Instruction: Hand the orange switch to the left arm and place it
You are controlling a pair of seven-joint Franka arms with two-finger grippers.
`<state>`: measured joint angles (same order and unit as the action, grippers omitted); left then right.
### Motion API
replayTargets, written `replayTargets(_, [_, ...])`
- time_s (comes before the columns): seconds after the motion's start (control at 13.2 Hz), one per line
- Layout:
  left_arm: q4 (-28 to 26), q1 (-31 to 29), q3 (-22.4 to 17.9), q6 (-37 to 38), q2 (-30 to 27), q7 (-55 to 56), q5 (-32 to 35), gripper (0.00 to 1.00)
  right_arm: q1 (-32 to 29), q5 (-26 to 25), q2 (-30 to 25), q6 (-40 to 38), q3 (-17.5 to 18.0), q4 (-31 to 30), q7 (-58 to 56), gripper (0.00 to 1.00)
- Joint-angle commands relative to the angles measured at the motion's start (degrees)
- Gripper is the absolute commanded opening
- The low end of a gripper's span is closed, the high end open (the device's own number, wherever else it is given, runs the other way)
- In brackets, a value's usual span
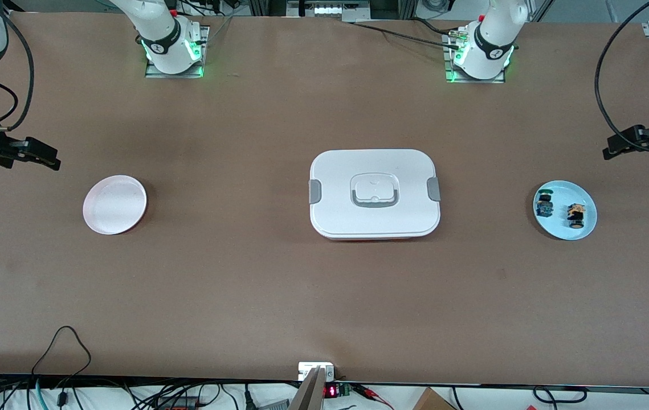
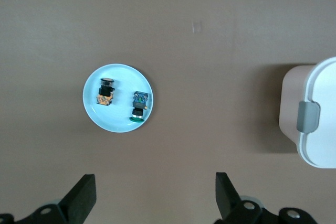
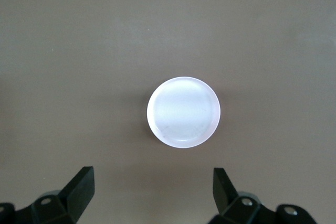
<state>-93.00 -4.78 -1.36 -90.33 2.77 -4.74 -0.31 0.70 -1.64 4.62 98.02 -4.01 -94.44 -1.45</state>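
Box (image 1: 375, 193) mid-table (image 1: 324, 296), between two plates.
Orange switch (image 1: 575, 215) lies on the blue plate (image 1: 564, 228) beside a blue-green part (image 1: 544, 205); pink plate (image 1: 114, 204) toward the right arm's end. Left gripper (image 2: 155, 198) and right gripper (image 3: 152, 195) hover high, jaws spread, arms partly cut off.

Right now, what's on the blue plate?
Two small parts lie on the blue plate: the orange switch and a blue-block switch, apart. The plate surface beneath them is hidden.
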Motion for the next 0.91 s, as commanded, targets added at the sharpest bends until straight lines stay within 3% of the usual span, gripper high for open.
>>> replayTargets(0.0, [-1.92, 0.64, -0.39, -0.90, -1.63, 1.05, -0.66, 1.00, -0.96, -0.29, -0.40, -1.07, 0.85, 1.80, 0.31, 1.00])
replayTargets(0.83, [-1.83, 0.56, -0.39, -0.46, -1.63, 1.84, -0.57, 1.00, -0.96, -0.20, -0.84, -5.29, 0.58, 4.26, 0.31, 1.00])
